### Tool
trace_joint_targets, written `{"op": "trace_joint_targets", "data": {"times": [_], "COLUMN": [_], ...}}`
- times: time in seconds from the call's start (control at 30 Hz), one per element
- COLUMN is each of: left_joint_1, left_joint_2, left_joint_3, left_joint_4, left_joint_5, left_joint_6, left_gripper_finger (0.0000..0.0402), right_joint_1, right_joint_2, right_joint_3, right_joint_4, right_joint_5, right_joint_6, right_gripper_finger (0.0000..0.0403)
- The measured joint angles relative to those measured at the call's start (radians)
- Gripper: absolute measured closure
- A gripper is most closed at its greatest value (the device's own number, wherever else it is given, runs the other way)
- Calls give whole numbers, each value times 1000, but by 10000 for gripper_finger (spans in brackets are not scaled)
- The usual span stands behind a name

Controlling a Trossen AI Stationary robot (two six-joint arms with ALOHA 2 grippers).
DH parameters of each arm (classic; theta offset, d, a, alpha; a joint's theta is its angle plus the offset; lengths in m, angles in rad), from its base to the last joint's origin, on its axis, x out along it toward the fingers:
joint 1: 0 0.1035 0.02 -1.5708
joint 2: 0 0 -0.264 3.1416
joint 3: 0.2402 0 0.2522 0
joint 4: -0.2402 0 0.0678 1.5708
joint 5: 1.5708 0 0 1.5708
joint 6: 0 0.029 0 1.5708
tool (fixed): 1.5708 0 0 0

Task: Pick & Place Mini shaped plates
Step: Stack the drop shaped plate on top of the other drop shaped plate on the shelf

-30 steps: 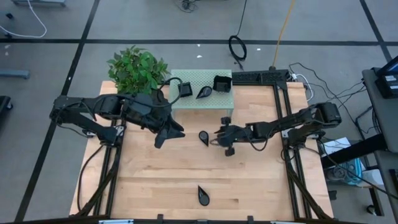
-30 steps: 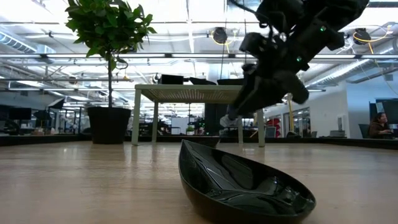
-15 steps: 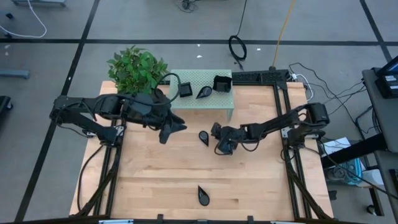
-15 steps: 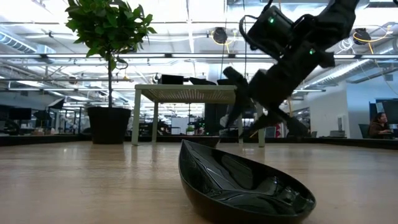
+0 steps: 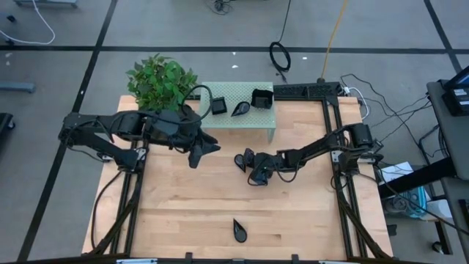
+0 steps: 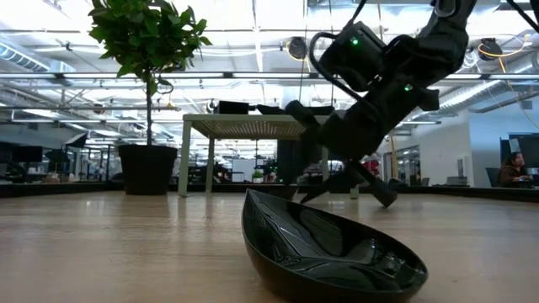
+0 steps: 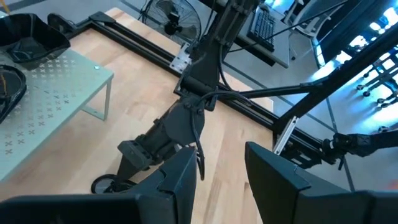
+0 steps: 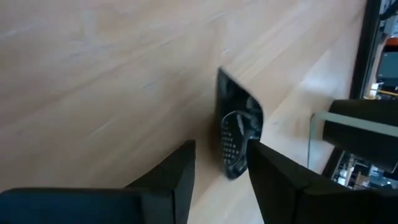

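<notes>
1. Near the middle of the wooden table (image 5: 183, 213), the right gripper (image 5: 249, 158) reaches in low from the right side, its fingers spread apart with nothing between them.
2. Just left of that gripper lies a teardrop plate (image 5: 239, 161), glossy black, resting on the wood; the right wrist view shows this plate (image 8: 237, 132) straight ahead past the two dark fingers (image 8: 180, 171), close but seemingly not yet touched.
3. From table height the right gripper (image 6: 345, 187) hangs tilted steeply downward, its fingertips at or just above the tabletop; contact cannot be told from this angle.
4. Farther left, the left gripper (image 5: 201, 150) hovers above the table near the left end of the pale green stand (image 5: 245, 121), well apart from the middle plate. Its fingers (image 7: 177, 180) stand open and hold nothing.
5. On top of the stand, at the far side of the table, sit three black dishes: a small square plate (image 5: 219, 106) on the left, a second teardrop plate (image 5: 239, 110) in the middle, and a larger wavy-edged plate (image 5: 261, 97) on the right.
6. At the near edge of the table lies a third teardrop plate (image 5: 239, 230), alone; it fills the foreground of the low view (image 6: 328, 248).
7. A leafy potted plant (image 5: 161, 82) stands at the far left corner, beside the stand.
</notes>
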Motion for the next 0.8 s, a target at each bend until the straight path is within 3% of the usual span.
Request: {"op": "trace_joint_targets", "data": {"times": [0.2, 0.43, 0.67, 0.8], "left_joint_1": [0, 0, 0, 0], "left_joint_2": [0, 0, 0, 0], "left_joint_3": [0, 0, 0, 0], "left_joint_4": [0, -1, -1, -1], "left_joint_5": [0, 1, 1, 1], "left_joint_6": [0, 3, 56, 56], "left_gripper_finger": [261, 261, 261, 261], "right_joint_1": [20, 38, 75, 100], "right_joint_2": [37, 27, 25, 25], "right_joint_3": [34, 33, 32, 31], "right_joint_4": [7, -10, -6, -5], "right_joint_5": [20, 136, 238, 236], "right_joint_6": [-2, 65, 131, 180], "right_gripper_finger": [291, 391, 401, 402]}}
